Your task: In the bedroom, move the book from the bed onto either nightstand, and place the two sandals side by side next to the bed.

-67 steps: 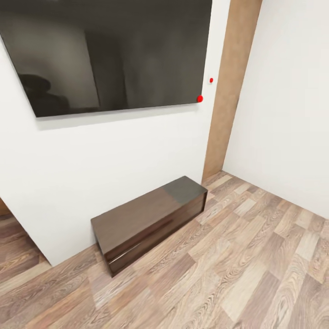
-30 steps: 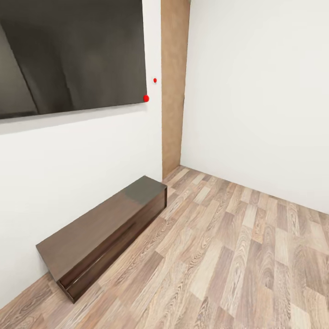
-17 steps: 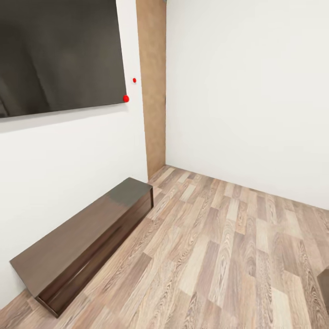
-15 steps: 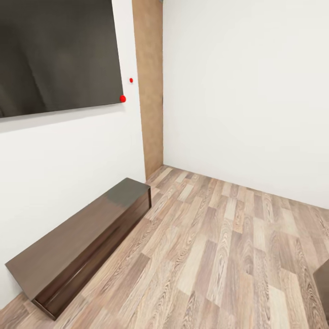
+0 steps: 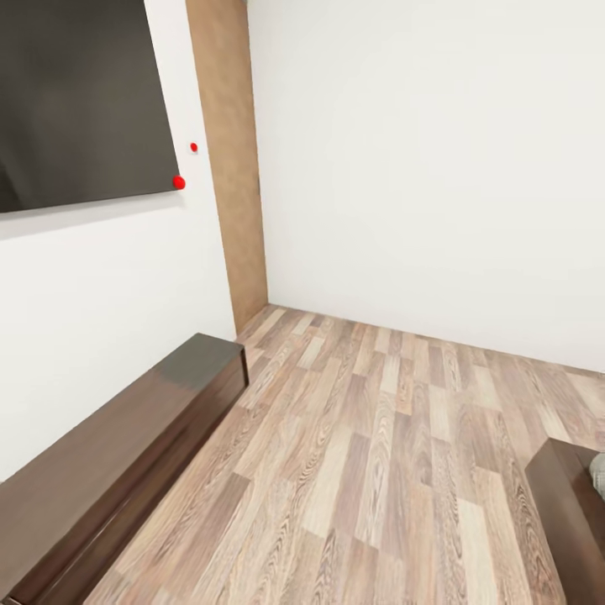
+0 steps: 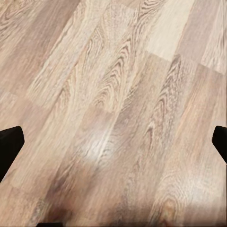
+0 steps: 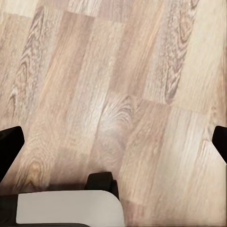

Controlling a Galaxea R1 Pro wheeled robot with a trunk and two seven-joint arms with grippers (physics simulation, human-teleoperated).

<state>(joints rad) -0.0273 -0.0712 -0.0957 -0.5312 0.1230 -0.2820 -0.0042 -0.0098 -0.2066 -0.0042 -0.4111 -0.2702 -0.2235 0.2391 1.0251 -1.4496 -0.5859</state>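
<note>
Catching just a dark brown corner of the bed (image 5: 571,504) at the lower right edge of the head view, with a sliver of grey mattress (image 5: 598,475) on it, off toward the right gripper's side. Judging this to be the search stage: nothing being carried, and the book and the sandals yet to be found.

Holding the left gripper (image 6: 113,142) spread wide, its dark fingertips (image 6: 9,142) sitting at the far edges of its wrist view. Keeping only bare wooden floor (image 6: 118,94) between and beyond the jaws. Holding the right gripper (image 7: 113,144) released the same way, with floor planks (image 7: 118,85) between its jaws and a pale grey part of the robot (image 7: 66,208) just behind them.

Facing a room corner farther out: white wall (image 5: 420,168), a brown door panel (image 5: 227,168), a dark screen (image 5: 76,101) with a red dot (image 5: 179,182) at its corner, and a long low cabinet (image 5: 126,454) beneath it on the left gripper's side.

Needing next, by this reading, more of the bed in view, so as to check the mattress for the book before either gripper goes down.
</note>
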